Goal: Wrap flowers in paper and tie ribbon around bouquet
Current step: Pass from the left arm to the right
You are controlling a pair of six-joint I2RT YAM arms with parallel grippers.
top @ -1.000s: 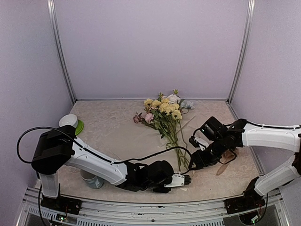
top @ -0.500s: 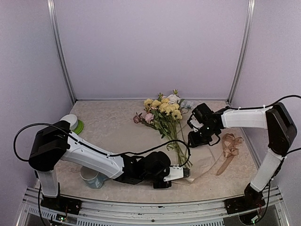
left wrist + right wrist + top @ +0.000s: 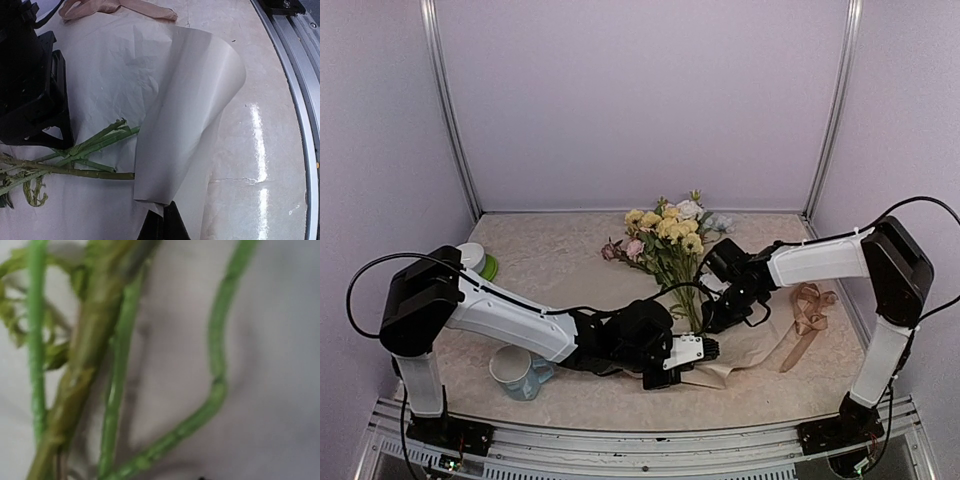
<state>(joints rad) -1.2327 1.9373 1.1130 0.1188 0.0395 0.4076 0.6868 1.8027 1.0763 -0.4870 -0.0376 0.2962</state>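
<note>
The wrapping is judged to be at its first fold, with most of the task left to do. The flowers (image 3: 665, 235) are laid flat at the centre of the top view, blooms toward the back wall and stems (image 3: 95, 150) running down onto the paper (image 3: 190, 100), which is spread on the surface (image 3: 550, 270) beneath them. One edge of the paper is pinched in the left hand (image 3: 162, 227), whose fingers are pressed together on it at the bottom of the left wrist view. From there the sheet is held raised and curled in an arch over the stem ends, not yet closed round them. The right hand (image 3: 713, 318) is set low over the stems just right of centre in the top view. Whether it is apart or clamped on a stem cannot be told, since only blurred stems against paper are shown in its own view. The ribbon (image 3: 808, 305) is seen lying loose at the right of the frame, beside the paper and untouched. No cone is formed and nothing is tied, so the rolling and the tying are left. A mug (image 3: 512, 372) is seen at lower left, well apart.
</note>
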